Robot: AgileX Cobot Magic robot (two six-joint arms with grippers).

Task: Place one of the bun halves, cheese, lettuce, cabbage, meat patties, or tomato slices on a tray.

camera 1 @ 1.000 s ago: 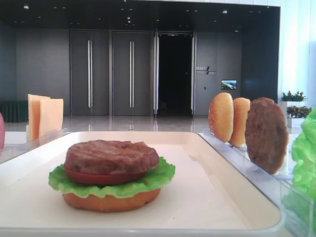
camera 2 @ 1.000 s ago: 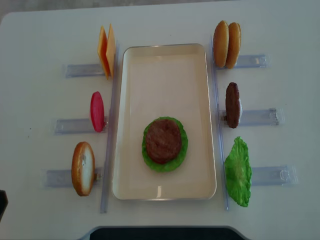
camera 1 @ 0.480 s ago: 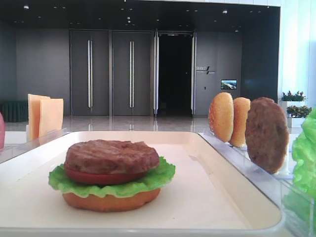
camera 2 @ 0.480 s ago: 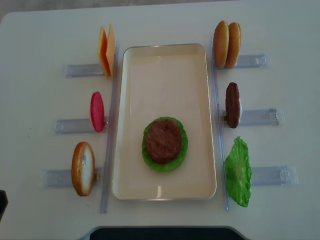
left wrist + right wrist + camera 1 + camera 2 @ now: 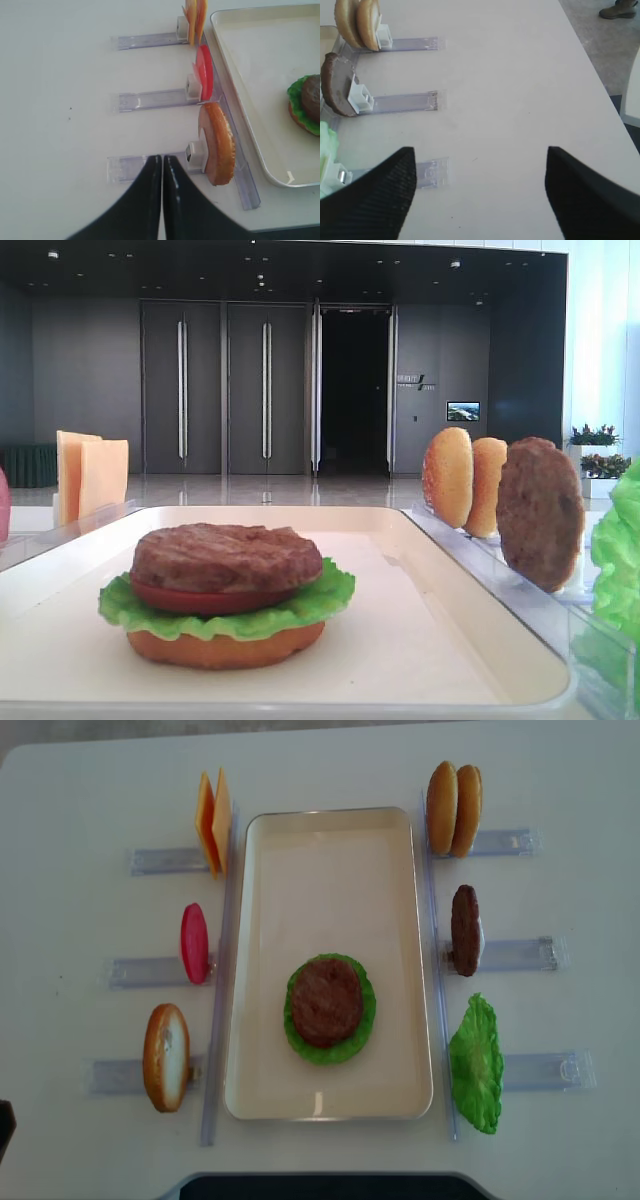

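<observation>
Your right jaws [image 5: 477, 195] stand spread wide at the bottom of the right wrist view, gripping nothing, above bare desk [image 5: 520, 90]; your left jaws [image 5: 162, 200] are pressed together at the bottom centre of the left wrist view, holding nothing

You can see the tray [image 5: 330, 850] in the middle of the overhead view; in its lower half sits a stack: a bun half [image 5: 225, 648] at the bottom, then a lettuce leaf [image 5: 365, 1010], a tomato slice [image 5: 205, 600] and a meat patty [image 5: 326, 1001] on top

Left of the tray, on edge in clear racks [image 5: 150, 860], you have cheese slices [image 5: 212, 820] at upper left, another tomato slice [image 5: 194, 942] at middle left and another bun half [image 5: 166, 1056] at lower left, just beside your left jaws in the left wrist view

Right of the tray, you have two bun halves [image 5: 453, 808] at upper right, a second meat patty [image 5: 464, 929] at middle right and a second lettuce leaf [image 5: 476, 1063] at lower right, all well apart from your right jaws
</observation>
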